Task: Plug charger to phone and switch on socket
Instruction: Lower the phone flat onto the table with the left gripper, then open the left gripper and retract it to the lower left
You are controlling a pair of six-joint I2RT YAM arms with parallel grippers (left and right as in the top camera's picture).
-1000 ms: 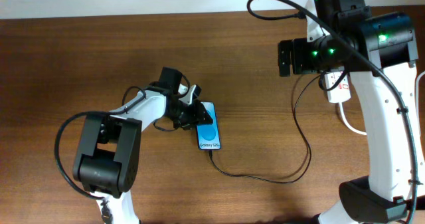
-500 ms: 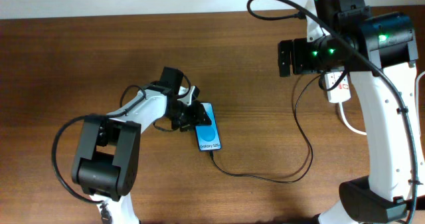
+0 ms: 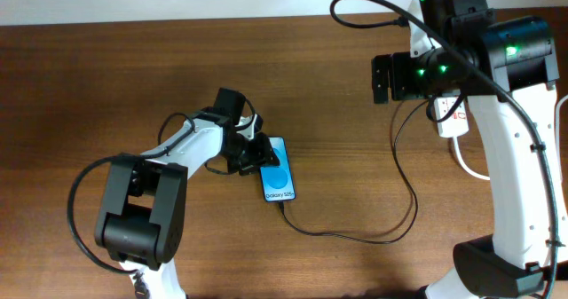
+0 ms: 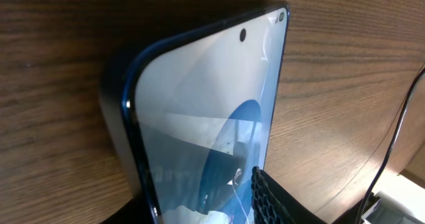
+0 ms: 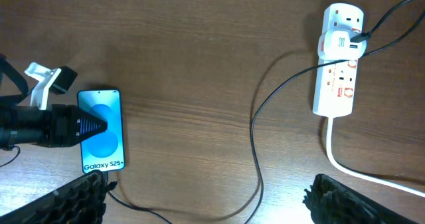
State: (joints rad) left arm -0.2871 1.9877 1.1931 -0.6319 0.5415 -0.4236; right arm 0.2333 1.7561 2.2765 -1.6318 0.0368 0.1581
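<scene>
Left arm (image 3: 191,145) low, left gripper (image 3: 261,151) at phone (image 3: 279,178), grip unclear; right gripper (image 3: 382,77) hovering, wide open

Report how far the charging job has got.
Done, it seems: the charger runs from the socket to the bottom edge of the phone. In hand: the left end effector rests at the phone. Left: the socket's switch; the open right end effector is not on it.

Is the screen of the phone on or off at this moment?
On. The phone shows a bright blue lit screen with the text "Galaxy S25+" readable in the right wrist view.
</scene>
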